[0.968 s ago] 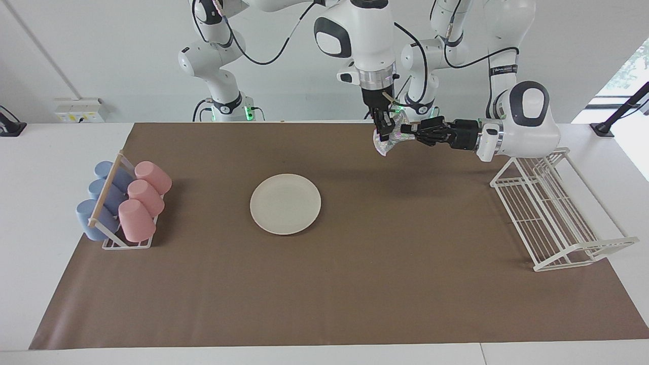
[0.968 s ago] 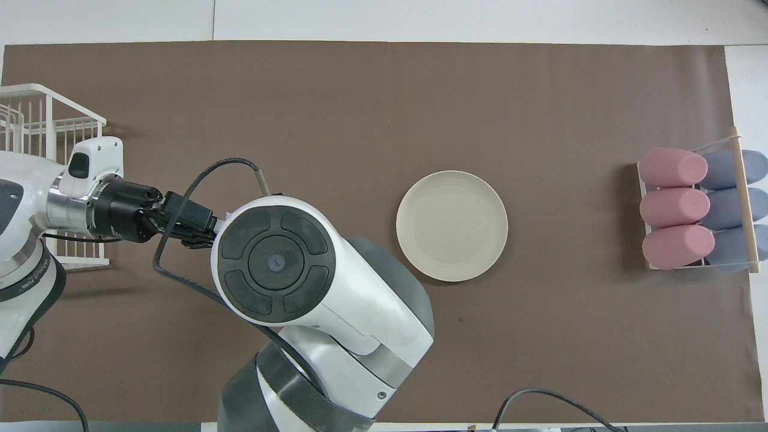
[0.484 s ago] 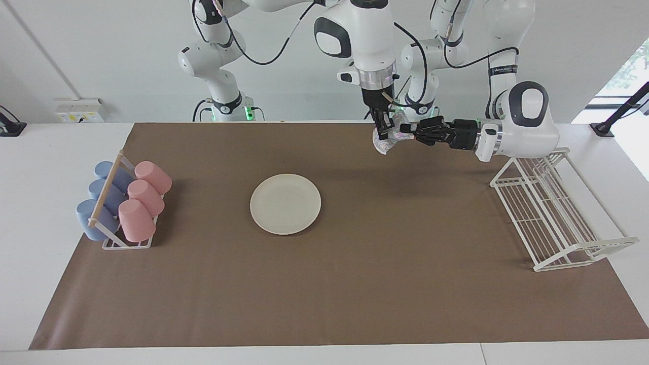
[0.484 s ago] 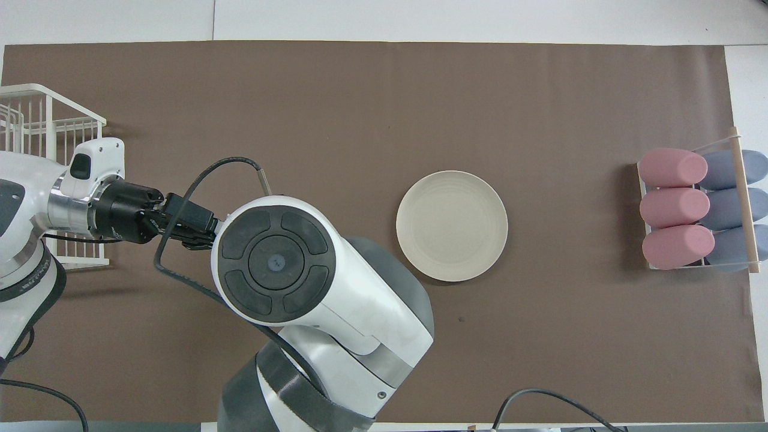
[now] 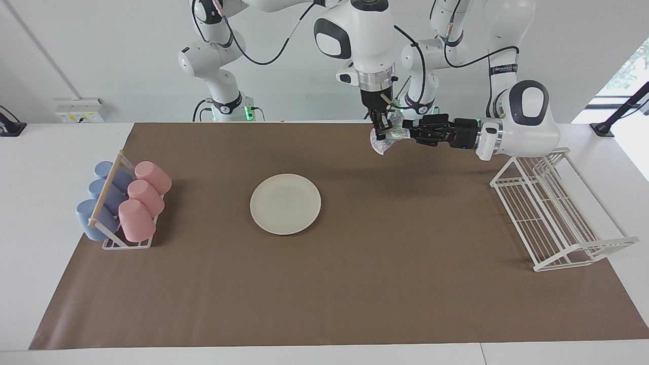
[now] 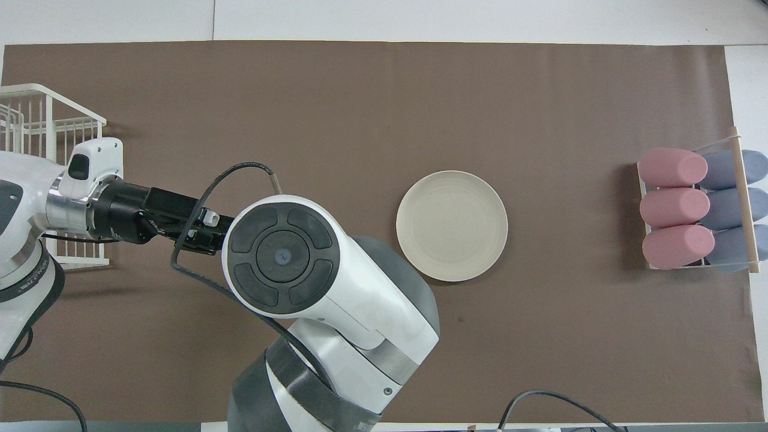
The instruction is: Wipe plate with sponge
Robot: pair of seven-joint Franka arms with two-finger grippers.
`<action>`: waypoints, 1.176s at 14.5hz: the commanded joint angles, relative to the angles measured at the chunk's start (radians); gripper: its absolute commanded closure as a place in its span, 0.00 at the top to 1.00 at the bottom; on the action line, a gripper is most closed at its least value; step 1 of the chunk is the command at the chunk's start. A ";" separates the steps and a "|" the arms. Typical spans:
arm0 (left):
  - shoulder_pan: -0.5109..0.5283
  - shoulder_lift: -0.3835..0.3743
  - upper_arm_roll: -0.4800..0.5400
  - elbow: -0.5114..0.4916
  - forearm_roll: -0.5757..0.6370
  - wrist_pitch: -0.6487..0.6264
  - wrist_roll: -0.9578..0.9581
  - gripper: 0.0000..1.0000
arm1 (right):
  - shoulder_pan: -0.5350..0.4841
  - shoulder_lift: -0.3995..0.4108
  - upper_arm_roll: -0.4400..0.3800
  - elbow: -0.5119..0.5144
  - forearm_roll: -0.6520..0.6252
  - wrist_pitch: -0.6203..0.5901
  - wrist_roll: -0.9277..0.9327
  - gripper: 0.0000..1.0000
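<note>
Now the sponge (image 5: 384, 139) is held up in the air, well apart from the plate (image 5: 285, 204) on the bench; it is pinched by the closed right end effector (image 5: 380, 133); the left end effector (image 5: 405, 133), whose finger spread cannot be told, should be drawn clear first.

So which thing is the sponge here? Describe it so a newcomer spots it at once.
Start at the brown mat and look up, over the edge nearest the robots, where the two grippers meet in the air. The sponge hangs there in the right gripper. It is small, crinkly, silvery and glittery, nothing like the smooth cream plate lying flat mid-mat.
</note>
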 commanded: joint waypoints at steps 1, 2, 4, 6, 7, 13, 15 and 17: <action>-0.010 -0.016 0.011 -0.010 0.013 -0.001 0.012 1.00 | -0.041 -0.077 0.003 -0.149 -0.008 0.038 -0.066 0.00; -0.009 -0.016 0.011 -0.010 0.014 -0.001 0.012 1.00 | -0.064 -0.108 0.003 -0.236 -0.008 0.107 -0.135 0.00; -0.009 -0.016 0.012 -0.008 0.014 0.004 0.012 1.00 | -0.151 -0.171 0.004 -0.453 -0.008 0.330 -0.252 0.00; -0.001 -0.014 0.012 -0.004 0.028 0.007 0.013 1.00 | -0.222 -0.199 0.004 -0.577 -0.008 0.464 -0.361 0.00; 0.005 -0.013 0.012 0.007 0.052 0.009 0.013 1.00 | -0.249 -0.202 0.004 -0.605 -0.008 0.477 -0.434 0.00; 0.008 -0.017 0.014 0.087 0.227 0.071 -0.004 1.00 | -0.274 -0.240 0.006 -0.805 0.009 0.597 -0.506 0.00; -0.003 -0.017 0.012 0.134 0.351 0.105 -0.014 1.00 | -0.262 -0.208 0.007 -0.808 0.011 0.617 -0.502 0.00; -0.009 -0.022 0.003 0.165 0.460 0.157 -0.074 1.00 | -0.268 -0.190 0.007 -0.810 0.011 0.615 -0.507 0.00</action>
